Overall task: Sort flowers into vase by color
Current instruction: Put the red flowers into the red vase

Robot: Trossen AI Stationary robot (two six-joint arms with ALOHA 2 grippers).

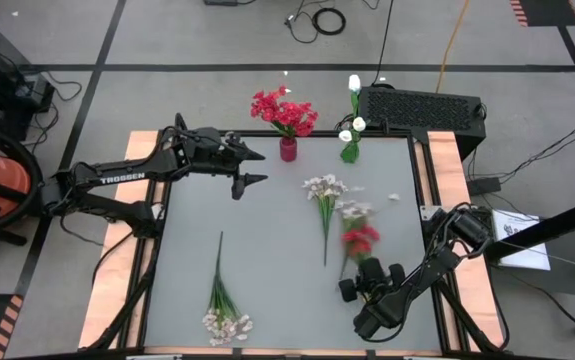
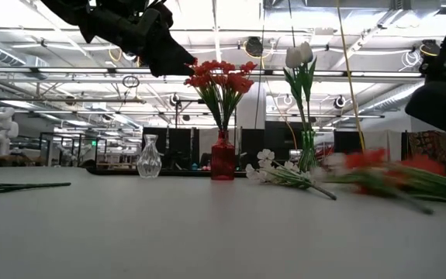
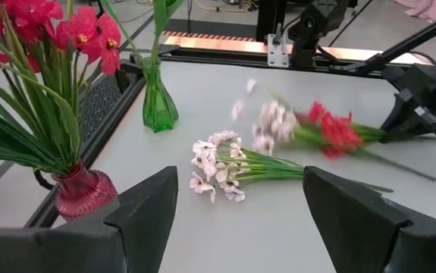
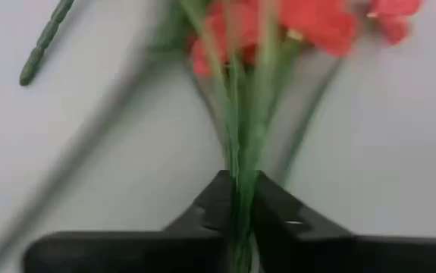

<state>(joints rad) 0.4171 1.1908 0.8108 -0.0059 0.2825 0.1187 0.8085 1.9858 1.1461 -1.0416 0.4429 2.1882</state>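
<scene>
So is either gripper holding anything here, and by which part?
Yes. The right gripper is shut on the green stems of the red flower bunch, below the blooms. The left gripper, near the red vase, is open and holds nothing.

Bright ceiling strip lights [image 2: 91,74] lit the scene evenly; shadows were soft, and the red flower stem [image 4: 248,136] was motion-blurred.

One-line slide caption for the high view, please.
Right gripper clamps a red-flower stem low over the table; left gripper waits open near the red vase of red blooms.
</scene>
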